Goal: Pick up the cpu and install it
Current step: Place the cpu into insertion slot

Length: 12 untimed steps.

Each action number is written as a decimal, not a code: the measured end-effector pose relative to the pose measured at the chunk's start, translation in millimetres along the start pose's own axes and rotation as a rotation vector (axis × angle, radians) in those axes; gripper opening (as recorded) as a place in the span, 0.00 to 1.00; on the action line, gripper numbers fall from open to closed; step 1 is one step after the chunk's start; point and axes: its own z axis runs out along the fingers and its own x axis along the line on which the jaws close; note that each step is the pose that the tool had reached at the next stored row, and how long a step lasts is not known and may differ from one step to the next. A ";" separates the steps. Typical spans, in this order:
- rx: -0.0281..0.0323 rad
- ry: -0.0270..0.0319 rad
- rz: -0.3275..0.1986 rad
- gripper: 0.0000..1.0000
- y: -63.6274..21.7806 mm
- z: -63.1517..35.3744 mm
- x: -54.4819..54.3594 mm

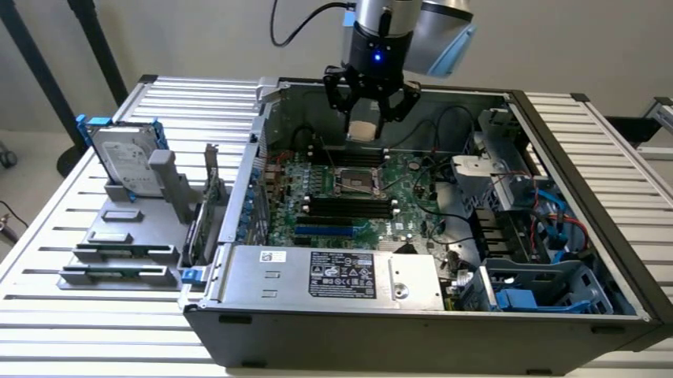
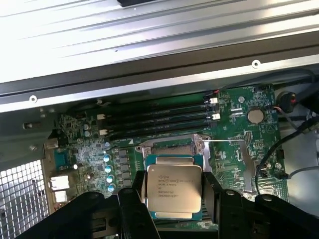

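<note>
Gripper clamps the cpu by two opposite edges, held flat above the board. The socket lies below, offset toward the memory slots.

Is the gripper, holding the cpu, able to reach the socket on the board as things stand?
Probably yes. The gripper holds the cpu above the board. The socket lies bare below it, and no cable seems to cross the way down.
</note>
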 end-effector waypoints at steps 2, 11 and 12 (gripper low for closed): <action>-0.0021 -0.0029 0.036 0.55 0.0 0.7 0.0; -0.0116 -0.0158 0.199 0.55 -0.3 4.1 -0.2; -0.0126 -0.0172 0.217 0.55 -0.3 4.6 -0.3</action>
